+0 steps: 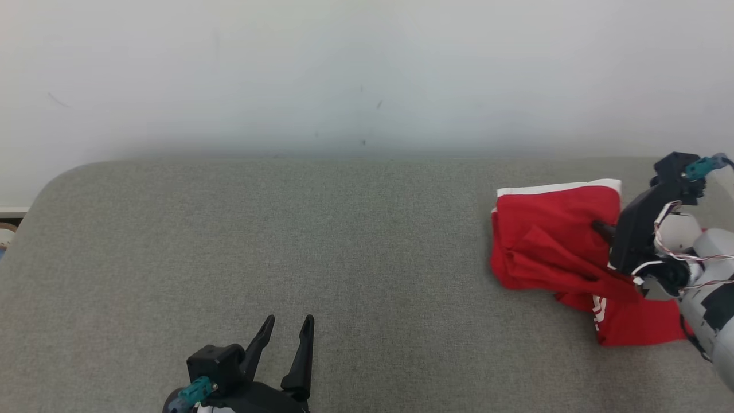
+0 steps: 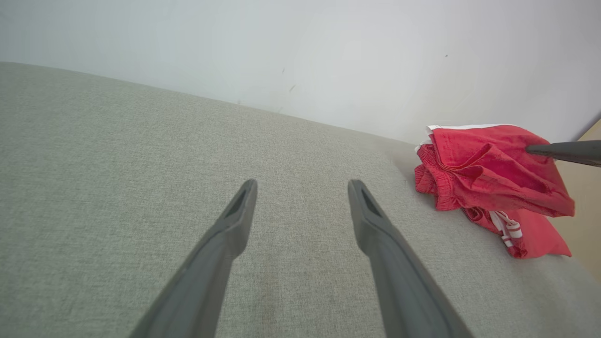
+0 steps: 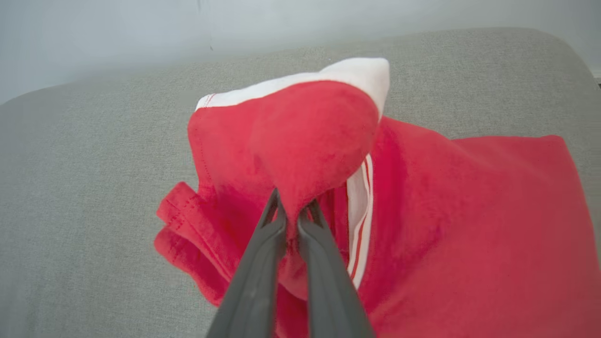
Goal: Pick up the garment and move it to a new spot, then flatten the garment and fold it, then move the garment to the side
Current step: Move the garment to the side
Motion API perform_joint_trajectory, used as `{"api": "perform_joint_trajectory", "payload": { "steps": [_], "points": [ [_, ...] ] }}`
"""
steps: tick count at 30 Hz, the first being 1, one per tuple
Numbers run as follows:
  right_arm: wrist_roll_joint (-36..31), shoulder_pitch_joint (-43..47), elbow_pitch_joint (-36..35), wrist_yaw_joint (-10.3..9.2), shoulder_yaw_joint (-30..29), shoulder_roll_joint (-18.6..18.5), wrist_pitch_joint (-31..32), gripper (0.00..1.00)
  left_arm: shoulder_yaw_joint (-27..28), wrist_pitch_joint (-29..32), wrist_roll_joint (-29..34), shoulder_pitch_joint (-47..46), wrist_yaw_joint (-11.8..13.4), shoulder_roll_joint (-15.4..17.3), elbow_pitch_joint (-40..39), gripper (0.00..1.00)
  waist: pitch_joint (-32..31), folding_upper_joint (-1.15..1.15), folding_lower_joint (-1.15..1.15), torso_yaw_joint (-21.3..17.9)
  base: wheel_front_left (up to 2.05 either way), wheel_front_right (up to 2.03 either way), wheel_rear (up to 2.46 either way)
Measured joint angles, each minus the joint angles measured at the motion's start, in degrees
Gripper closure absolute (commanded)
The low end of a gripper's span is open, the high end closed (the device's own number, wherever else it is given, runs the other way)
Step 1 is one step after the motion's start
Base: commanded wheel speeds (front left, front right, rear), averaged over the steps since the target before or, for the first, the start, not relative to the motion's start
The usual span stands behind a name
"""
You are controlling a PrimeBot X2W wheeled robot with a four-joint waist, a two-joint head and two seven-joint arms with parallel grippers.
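The shorts [image 3: 310,136] at the dark grey fingers [image 3: 260,267] of the right gripper [image 3: 293,204] are showing bright red. A white hem band [image 3: 357,72] is lying beyond the fingertips, and a white side stripe [image 3: 359,206], lined in red, is running just right of them. The cushion [image 3: 70,188] is showing flecked grey, and the wall [image 3: 94,33] is looking off-white.

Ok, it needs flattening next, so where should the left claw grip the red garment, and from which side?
Probably the white hem of the red garment, approached from the robot's left over the grey surface. It lies exposed and straight on the bunch's far side, away from the fold the right claw pinches, and the open left claw has a free path.
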Motion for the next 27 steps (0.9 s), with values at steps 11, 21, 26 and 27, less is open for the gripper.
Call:
{"api": "perform_joint_trajectory", "payload": {
  "steps": [11, 21, 26, 27],
  "points": [
    [-0.7, -3.3, 2.0, -0.05, -0.3, -3.3, 0.8, 1.0, -0.3, 0.8, 0.2, -0.7, 0.0, 0.4, -0.9, 0.0, 2.0, 0.0, 0.0, -0.1, 0.0, 0.0, 0.0],
    [-2.1, -4.8, 5.0, -0.58, 0.6, -6.0, 2.9, 1.0, -0.7, 1.4, 0.2, -1.8, -0.5, 0.4, -0.9, 0.0, 3.1, 0.0, 0.0, 0.7, 0.0, 0.0, 0.0],
    [-4.2, -4.9, 7.0, -1.19, 2.3, -8.2, 3.6, 1.0, -1.0, 1.6, 0.3, -2.0, -0.5, 0.3, -1.0, 0.0, 3.7, 0.0, 0.0, 1.2, 0.0, 0.0, 0.0],
    [-4.6, -4.9, 7.2, -1.29, 2.4, -8.6, 3.7, 1.0, -1.1, 1.6, 0.4, -2.2, -0.5, 0.3, -1.0, 0.0, 3.8, 0.0, 0.0, 1.3, 0.0, 0.0, 0.0]
  ]
}}
